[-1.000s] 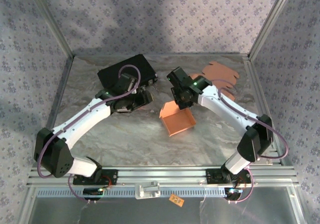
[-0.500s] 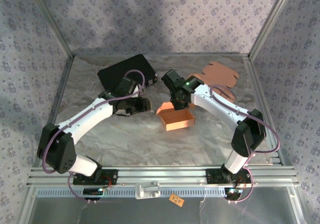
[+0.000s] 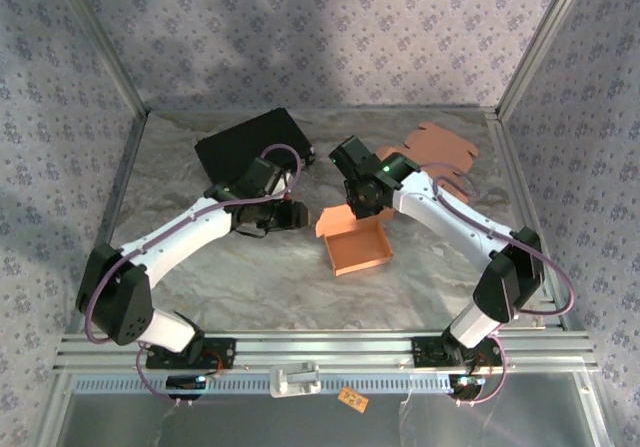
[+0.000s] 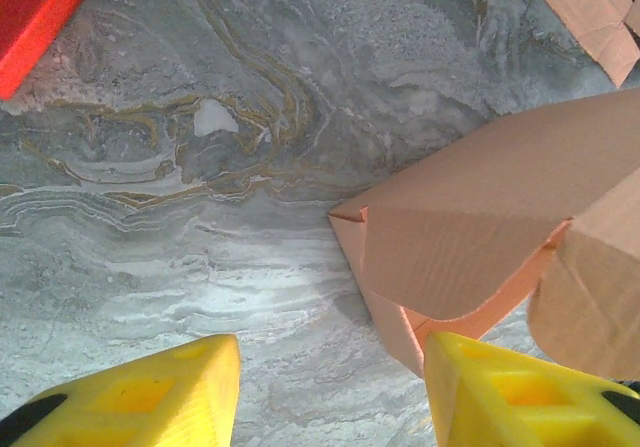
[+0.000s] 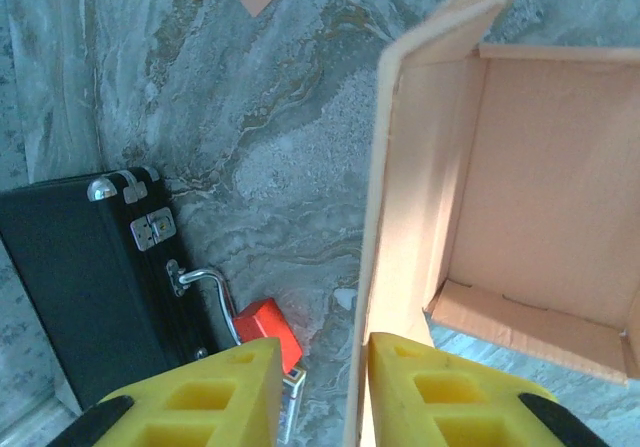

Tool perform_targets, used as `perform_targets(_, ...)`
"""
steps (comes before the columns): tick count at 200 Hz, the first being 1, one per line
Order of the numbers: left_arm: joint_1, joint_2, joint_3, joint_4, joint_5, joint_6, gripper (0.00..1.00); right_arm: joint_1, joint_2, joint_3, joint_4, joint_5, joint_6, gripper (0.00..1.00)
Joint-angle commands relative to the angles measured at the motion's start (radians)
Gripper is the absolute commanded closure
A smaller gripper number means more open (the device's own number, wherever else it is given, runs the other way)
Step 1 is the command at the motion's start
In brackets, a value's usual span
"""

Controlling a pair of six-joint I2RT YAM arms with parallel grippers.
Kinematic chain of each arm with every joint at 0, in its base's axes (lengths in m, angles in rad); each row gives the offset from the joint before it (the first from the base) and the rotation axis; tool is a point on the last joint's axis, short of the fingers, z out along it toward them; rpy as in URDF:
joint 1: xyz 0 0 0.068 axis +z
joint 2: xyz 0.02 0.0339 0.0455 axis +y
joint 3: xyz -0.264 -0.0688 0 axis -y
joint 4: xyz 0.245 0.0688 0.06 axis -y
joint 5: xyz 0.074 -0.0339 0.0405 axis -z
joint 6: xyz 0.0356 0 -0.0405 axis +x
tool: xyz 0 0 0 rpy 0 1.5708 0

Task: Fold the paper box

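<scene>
My right pincer, slightly spread, straddles one wall of the paper box to steady it, while my left pincer hovers spread and empty beside its corner.

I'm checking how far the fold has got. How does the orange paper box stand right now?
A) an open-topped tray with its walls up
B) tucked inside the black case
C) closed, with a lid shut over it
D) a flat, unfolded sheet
A: the paper box stands with its side walls raised and its bare floor open to the top camera, with no lid over it.
</scene>
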Motion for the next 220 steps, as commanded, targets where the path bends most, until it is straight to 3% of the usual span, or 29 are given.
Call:
perform_targets(1,-0.009,0.007,0.034,0.007,-0.013,0.03,0.47,-0.018,-0.045,0.005,-0.019,0.058,-0.11,0.68)
perform_targets(56,-0.047,-0.019,0.038,-0.001,-0.062,0.085,0.45,-0.046,-0.137,0.081,0.018,0.188,-0.584,0.59)
perform_targets(77,-0.067,-0.048,0.031,-0.011,-0.089,0.113,0.44,-0.098,-0.223,0.03,0.138,0.146,-0.87,0.58)
perform_targets(94,-0.078,-0.094,0.013,-0.013,-0.118,0.131,0.43,-0.168,-0.317,-0.051,0.281,0.003,-1.279,0.54)
perform_targets(103,-0.081,-0.125,-0.002,-0.005,-0.113,0.141,0.42,-0.226,-0.372,-0.111,0.305,-0.143,-1.488,0.52)
perform_targets(139,-0.105,-0.208,-0.046,0.026,-0.033,0.18,0.4,-0.469,-0.504,-0.295,0.198,-0.585,-1.899,0.49)
perform_targets(176,-0.165,-0.107,-0.015,0.002,-0.066,0.211,0.37,-0.48,-0.514,-0.516,0.236,-0.562,-2.09,0.41)
perform_targets(191,-0.19,-0.053,0.037,-0.028,-0.158,0.203,0.37,-0.478,-0.458,-0.542,0.25,-0.549,-2.16,0.4)
perform_targets(220,-0.206,0.022,0.076,-0.016,-0.227,0.196,0.37,-0.479,-0.363,-0.55,0.29,-0.493,-2.245,0.39)
